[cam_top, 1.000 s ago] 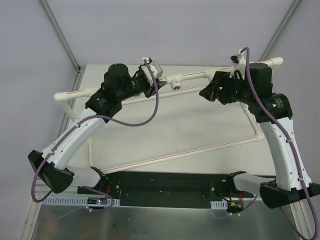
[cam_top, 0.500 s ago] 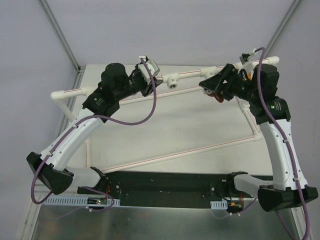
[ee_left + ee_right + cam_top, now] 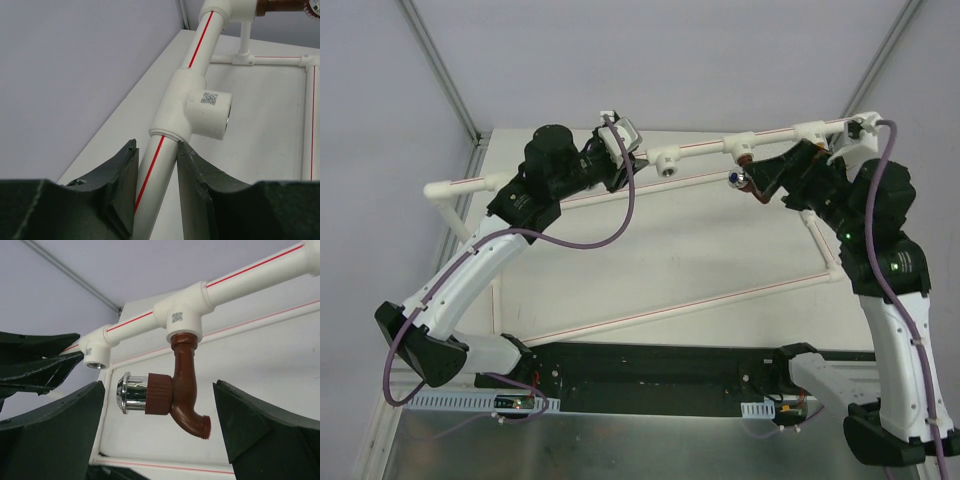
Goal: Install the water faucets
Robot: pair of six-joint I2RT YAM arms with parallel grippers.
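The brown faucet (image 3: 182, 385) is seated in its tee (image 3: 182, 315); right end effector (image 3: 159, 412) released (standing wide) — left end effector (image 3: 155, 170) clenched on the pipe (image 3: 200, 35); next, fill the empty tee (image 3: 205, 107).

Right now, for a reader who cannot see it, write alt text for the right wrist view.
A dark reddish-brown faucet hangs from a white tee socket on a red-striped white pipe, its shiny round end facing left. The right gripper stands open around it, not touching it. Further left, a second tee socket is empty.
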